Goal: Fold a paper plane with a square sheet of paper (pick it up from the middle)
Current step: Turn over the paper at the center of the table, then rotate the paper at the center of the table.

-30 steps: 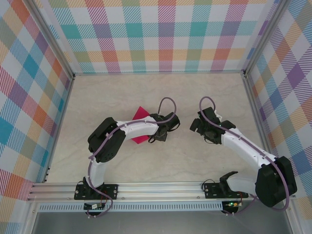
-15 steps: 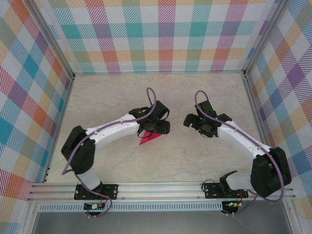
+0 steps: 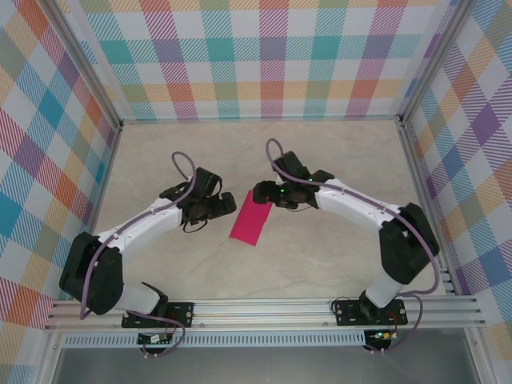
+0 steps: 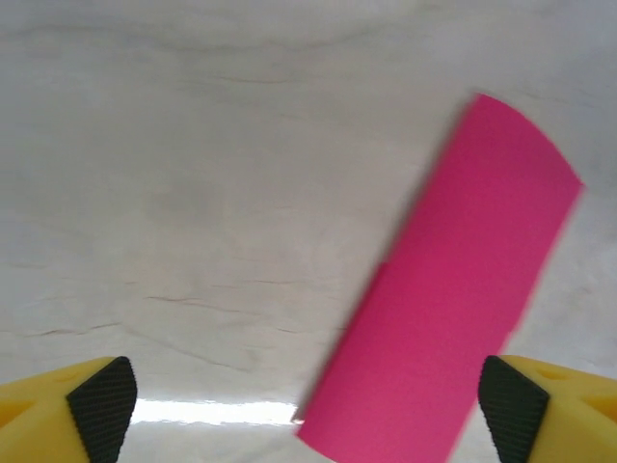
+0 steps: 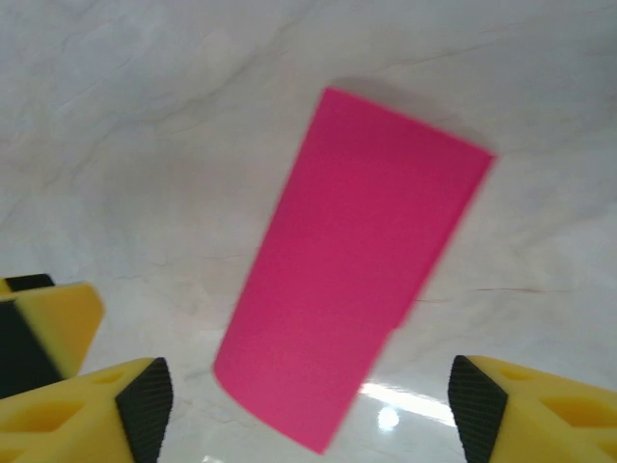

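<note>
The square sheet of paper [image 3: 250, 222] is magenta-pink and lies flat on the marble table, folded into a narrow rectangle. A paper plane is out of view. My left gripper [image 3: 226, 206] hovers just left of the sheet, open, with nothing between its fingers. In the left wrist view the sheet [image 4: 453, 289] runs toward the right fingertip [image 4: 509, 410], and the gripper [image 4: 307, 410] stands wide. My right gripper [image 3: 261, 195] is at the sheet's far end, open. In the right wrist view the sheet [image 5: 357, 260] has its near end between the fingertips of that gripper [image 5: 310, 400].
Checked walls [image 3: 256, 56] close the table [image 3: 344, 160] on the back and both sides. A metal rail [image 3: 264, 308] with the arm bases runs along the near edge.
The left arm swung left off the paper and its jaws opened. The sheet now lies flat as a folded rectangle. The right arm moved left to the sheet's far end, jaws narrowing slightly.
</note>
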{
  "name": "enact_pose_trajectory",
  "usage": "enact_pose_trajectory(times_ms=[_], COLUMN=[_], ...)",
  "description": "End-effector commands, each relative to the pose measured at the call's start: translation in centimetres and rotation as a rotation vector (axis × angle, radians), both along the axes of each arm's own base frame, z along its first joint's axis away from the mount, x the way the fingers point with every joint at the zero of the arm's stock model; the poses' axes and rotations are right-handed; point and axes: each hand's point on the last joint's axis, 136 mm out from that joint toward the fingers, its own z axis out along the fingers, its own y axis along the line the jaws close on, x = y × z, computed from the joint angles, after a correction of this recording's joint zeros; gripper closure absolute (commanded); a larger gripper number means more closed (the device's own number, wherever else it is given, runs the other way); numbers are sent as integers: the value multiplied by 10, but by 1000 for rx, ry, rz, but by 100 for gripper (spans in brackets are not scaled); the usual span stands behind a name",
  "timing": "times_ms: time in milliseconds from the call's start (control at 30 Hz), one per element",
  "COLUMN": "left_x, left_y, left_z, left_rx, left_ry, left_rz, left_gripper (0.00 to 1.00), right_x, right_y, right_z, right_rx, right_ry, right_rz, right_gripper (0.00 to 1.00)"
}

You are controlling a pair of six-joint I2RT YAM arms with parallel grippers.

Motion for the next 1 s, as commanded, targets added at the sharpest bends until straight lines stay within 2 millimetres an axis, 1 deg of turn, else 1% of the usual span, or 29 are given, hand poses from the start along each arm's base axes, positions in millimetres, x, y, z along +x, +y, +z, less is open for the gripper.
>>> enact_pose_trajectory(times_ms=[0, 100, 200, 233, 333, 400, 567, 700, 867, 967], left_x=[-7, -16, -25, -27, -30, -31, -30, -28, -25, -23], left_y=[42, 62, 71, 72, 72, 72, 71, 66, 54, 44], left_z=[-3, -11, -19, -21, -22, -21, -17, -18, -19, -18], left_rx=[58, 64, 70, 69, 60, 53, 42, 20, -26, -63], left_ry=[-23, -5, 28, 36, 41, 33, 21, 26, 36, 41], left_rz=[158, 224, 256, 257, 261, 264, 264, 250, 205, 165], left_gripper=[1, 0, 0, 0, 0, 0, 0, 0, 0, 1], right_x=[-8, -9, -12, -12, -14, -16, -23, -31, -50, -61], right_y=[40, 67, 88, 93, 98, 98, 90, 82, 64, 52], right_z=[-11, -26, -44, -48, -63, -73, -98, -112, -121, -118], right_rx=[41, 51, 55, 53, 27, 8, -52, -91, -153, -180], right_ry=[51, 95, 144, 154, 176, 194, 231, 244, 235, 213], right_rz=[91, 135, 186, 200, 227, 244, 273, 320, 464, 548], right_gripper=[26, 33, 46, 50, 56, 59, 61, 62, 62, 62])
